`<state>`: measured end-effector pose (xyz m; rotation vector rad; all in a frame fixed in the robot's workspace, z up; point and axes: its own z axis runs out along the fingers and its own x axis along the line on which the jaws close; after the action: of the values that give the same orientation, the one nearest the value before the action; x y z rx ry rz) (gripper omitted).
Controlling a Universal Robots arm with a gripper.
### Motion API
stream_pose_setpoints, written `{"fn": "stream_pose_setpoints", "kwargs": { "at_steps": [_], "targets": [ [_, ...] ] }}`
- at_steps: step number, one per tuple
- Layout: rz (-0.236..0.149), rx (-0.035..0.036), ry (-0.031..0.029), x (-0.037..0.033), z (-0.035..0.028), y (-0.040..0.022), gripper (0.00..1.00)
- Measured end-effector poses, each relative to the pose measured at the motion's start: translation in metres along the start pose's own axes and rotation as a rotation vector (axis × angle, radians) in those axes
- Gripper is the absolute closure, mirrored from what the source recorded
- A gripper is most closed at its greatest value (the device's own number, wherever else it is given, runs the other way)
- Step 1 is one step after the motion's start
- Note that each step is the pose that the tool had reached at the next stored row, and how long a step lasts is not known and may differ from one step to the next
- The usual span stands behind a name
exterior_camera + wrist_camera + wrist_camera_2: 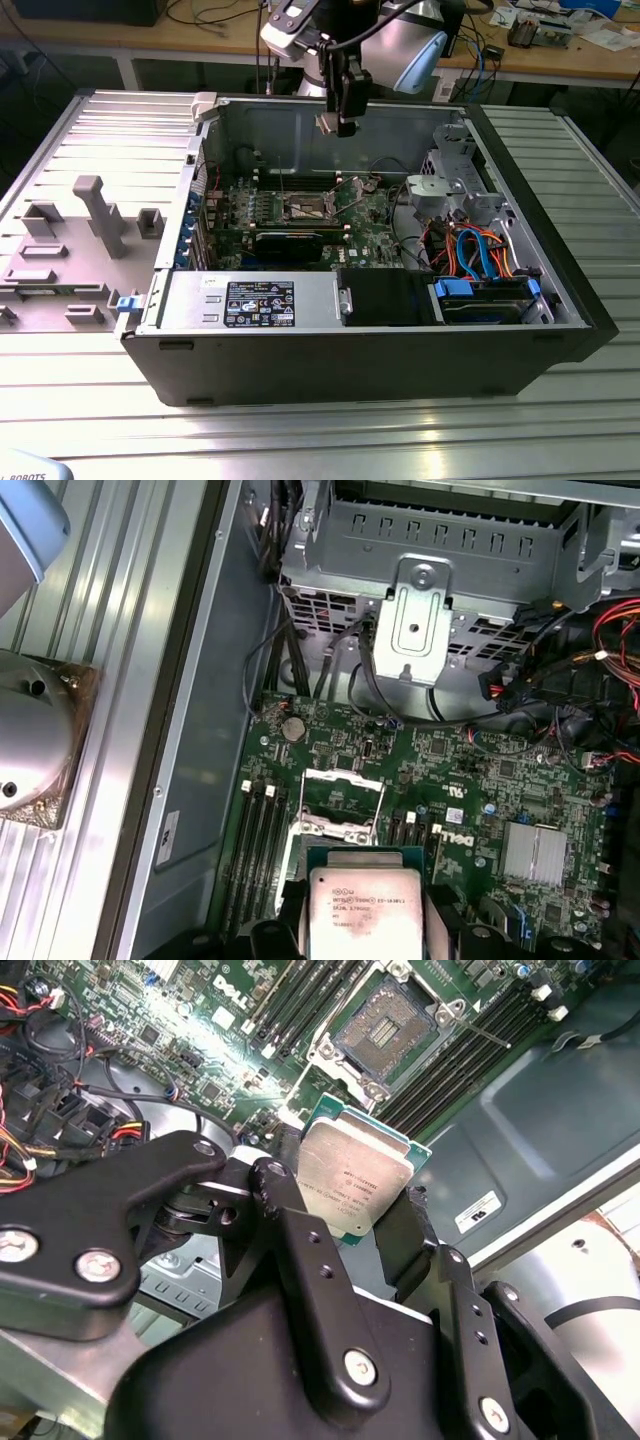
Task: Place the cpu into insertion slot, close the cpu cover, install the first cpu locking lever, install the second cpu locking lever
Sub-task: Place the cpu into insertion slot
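The cpu (355,1185), a small square chip with a silvery-grey top, is held by its edges in my gripper (345,1200), which is shut on it. In the exterior view the gripper (340,122) hangs with the cpu above the open computer case, over the back of the green board. The insertion slot (390,1025) lies uncovered below, dark in the middle with a silvery surround, apart from the chip. In the first wrist view the cpu (365,915) hides part of the insertion slot (335,830), and the cpu cover (343,776) stands swung open beside it.
Long black memory slots (470,1050) flank the socket. A metal drive cage (420,630) and cable bundles (470,250) fill the exterior view's right of the case. A silver power supply (290,300) lies along the front. A grey fixture tray (70,240) sits outside.
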<state>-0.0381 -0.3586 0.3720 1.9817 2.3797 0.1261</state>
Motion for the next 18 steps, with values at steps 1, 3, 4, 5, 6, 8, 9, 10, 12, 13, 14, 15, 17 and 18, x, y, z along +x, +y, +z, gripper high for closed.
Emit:
{"fn": "stream_pose_setpoints", "kwargs": {
  "at_steps": [1,3,4,5,6,8,9,10,12,13,14,15,17,18],
  "targets": [
    [0.003,0.0000,-0.0003,0.0000,0.0000,0.0000,0.46],
    [0.010,-0.0002,-0.0009,0.0000,0.0000,0.0000,0.46],
    [0.013,-0.0002,-0.0012,0.0000,0.0000,0.0000,0.46],
    [0.016,-0.0002,-0.0015,0.0000,0.0000,0.0000,0.46],
    [0.018,-0.0004,-0.0016,0.0000,0.0000,0.0000,0.46],
    [0.022,-0.0004,-0.0020,0.0000,0.0000,0.0000,0.46],
    [0.025,-0.0005,-0.0023,0.0000,0.0000,0.0000,0.46],
    [0.027,-0.0005,-0.0024,0.0000,0.0000,0.0000,0.46],
    [0.032,-0.0006,-0.0029,0.0000,0.0000,0.0000,0.46],
    [0.034,-0.0006,-0.0031,0.0000,0.0000,0.0000,0.46],
    [0.036,-0.0007,-0.0032,0.0000,0.0000,0.0000,0.46],
    [0.038,-0.0007,-0.0034,0.0000,0.0000,0.0000,0.46],
    [0.038,-0.0007,-0.0035,0.0000,0.0000,0.0000,0.46],
    [0.038,-0.0007,-0.0035,0.0000,0.0000,0.0000,0.46]
  ]
}}
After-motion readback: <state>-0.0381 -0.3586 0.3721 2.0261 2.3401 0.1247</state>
